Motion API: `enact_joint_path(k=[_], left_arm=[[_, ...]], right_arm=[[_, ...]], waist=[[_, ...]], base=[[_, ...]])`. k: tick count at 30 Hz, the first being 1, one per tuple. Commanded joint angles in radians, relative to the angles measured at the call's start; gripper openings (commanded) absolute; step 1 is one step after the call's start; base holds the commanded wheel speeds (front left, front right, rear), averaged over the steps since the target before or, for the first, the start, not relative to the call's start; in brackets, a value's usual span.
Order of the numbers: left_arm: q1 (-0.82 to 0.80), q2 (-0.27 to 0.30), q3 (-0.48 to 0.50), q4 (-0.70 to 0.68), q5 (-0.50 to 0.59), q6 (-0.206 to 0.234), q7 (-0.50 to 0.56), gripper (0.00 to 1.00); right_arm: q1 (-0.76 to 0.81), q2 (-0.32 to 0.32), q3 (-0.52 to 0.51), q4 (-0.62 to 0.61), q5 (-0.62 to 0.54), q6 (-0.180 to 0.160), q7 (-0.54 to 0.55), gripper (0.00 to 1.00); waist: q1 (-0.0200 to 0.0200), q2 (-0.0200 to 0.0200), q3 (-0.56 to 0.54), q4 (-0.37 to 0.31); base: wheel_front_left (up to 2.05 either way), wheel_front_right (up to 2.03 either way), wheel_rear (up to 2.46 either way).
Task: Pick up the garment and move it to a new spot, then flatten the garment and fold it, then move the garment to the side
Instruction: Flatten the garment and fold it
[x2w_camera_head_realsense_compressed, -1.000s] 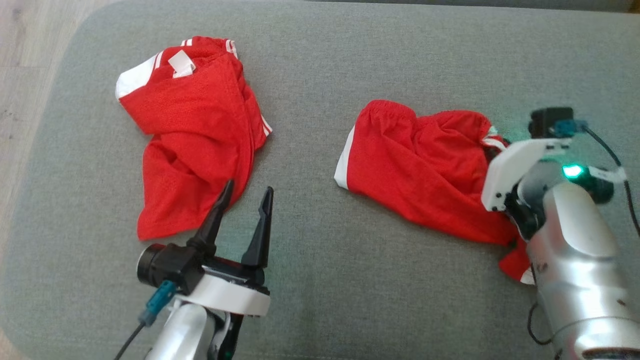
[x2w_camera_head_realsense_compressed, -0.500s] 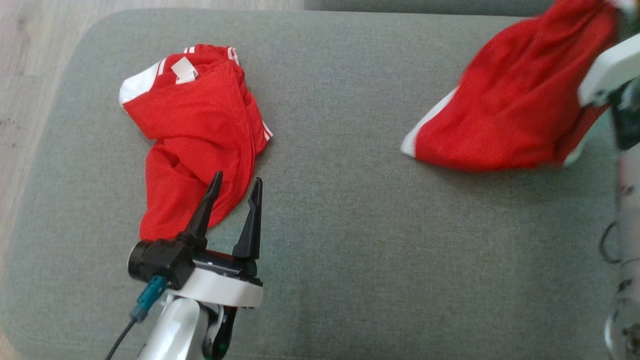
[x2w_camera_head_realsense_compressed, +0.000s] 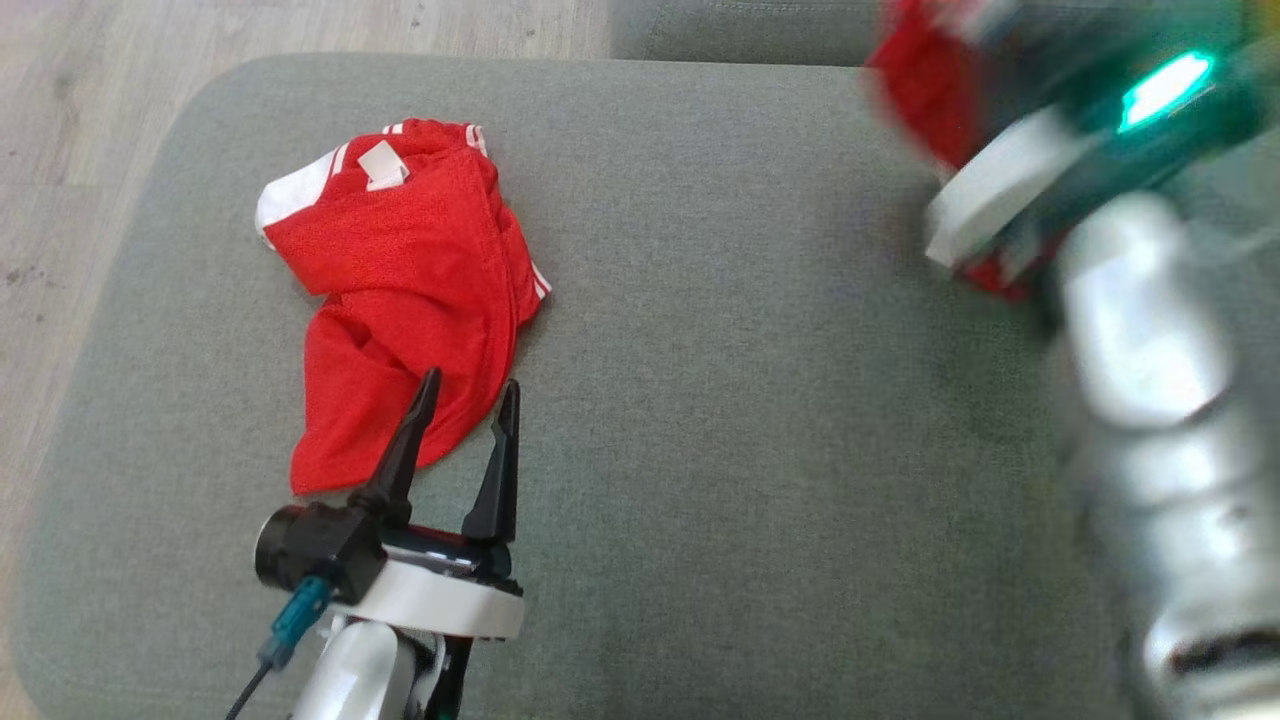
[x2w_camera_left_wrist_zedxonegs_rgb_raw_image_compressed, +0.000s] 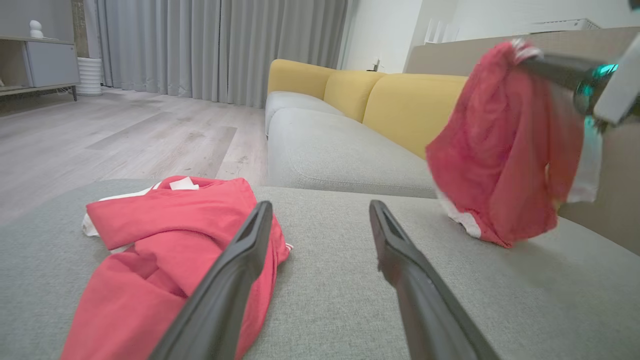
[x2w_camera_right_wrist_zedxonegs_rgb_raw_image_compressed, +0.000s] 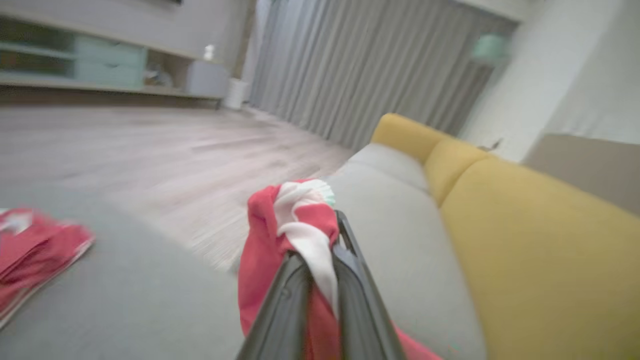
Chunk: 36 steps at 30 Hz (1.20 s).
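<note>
Right jaws clamped on bunched edge of red garment (x2w_camera_left_wrist_zedxonegs_rgb_raw_image_compressed: 500, 150), hanging long axis down at far right, hem perhaps grazing grey cushion (x2w_camera_head_realsense_compressed: 750, 400). Left jaws apart, nearer other red garment (x2w_camera_head_realsense_compressed: 400, 300).

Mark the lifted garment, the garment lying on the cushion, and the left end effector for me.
lifted garment (x2w_camera_left_wrist_zedxonegs_rgb_raw_image_compressed: 500, 150), left wrist view, middle of the hanging red fabric.
lying garment (x2w_camera_head_realsense_compressed: 400, 290), head view, centre of the red fabric.
left end effector (x2w_camera_head_realsense_compressed: 472, 380), head view, midway between its fingertips.
</note>
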Motion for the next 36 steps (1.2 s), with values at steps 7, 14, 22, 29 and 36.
enact_joint_path(k=[7, 14, 22, 29, 36], left_arm=[[-0.023, -0.001, 0.027, -0.017, 0.013, -0.010, -0.006, 1.00], [-0.027, -0.002, 0.018, -0.005, 0.011, -0.011, -0.006, 1.00], [-0.014, -0.003, 0.040, -0.016, 0.013, -0.012, -0.006, 1.00], [-0.011, -0.004, 0.047, -0.027, 0.019, -0.013, -0.006, 1.00], [-0.023, -0.004, 0.041, -0.028, 0.021, -0.013, -0.006, 1.00]], right_arm=[[0.224, 0.073, 0.380, 0.071, 0.129, -0.002, -0.028, 1.00], [0.282, 0.077, 0.475, 0.082, 0.234, -0.002, -0.091, 1.00], [0.355, 0.078, 0.229, -0.041, 0.292, -0.002, -0.177, 1.00], [0.520, 0.078, -0.066, -0.176, 0.334, -0.002, -0.196, 1.00], [0.591, 0.078, -0.178, -0.162, 0.351, -0.002, -0.196, 1.00]], waist=[[0.0001, 0.0000, -0.002, 0.002], [0.0001, 0.0000, -0.013, 0.001], [0.0001, 0.0000, -0.023, -0.055], [0.0001, 0.0000, -0.016, -0.101], [0.0001, 0.0000, 0.007, -0.119]], base=[[0.00, 0.00, 0.00], [0.00, 0.00, 0.00], [0.00, 0.00, 0.00], [0.00, 0.00, 0.00], [0.00, 0.00, 0.00]])
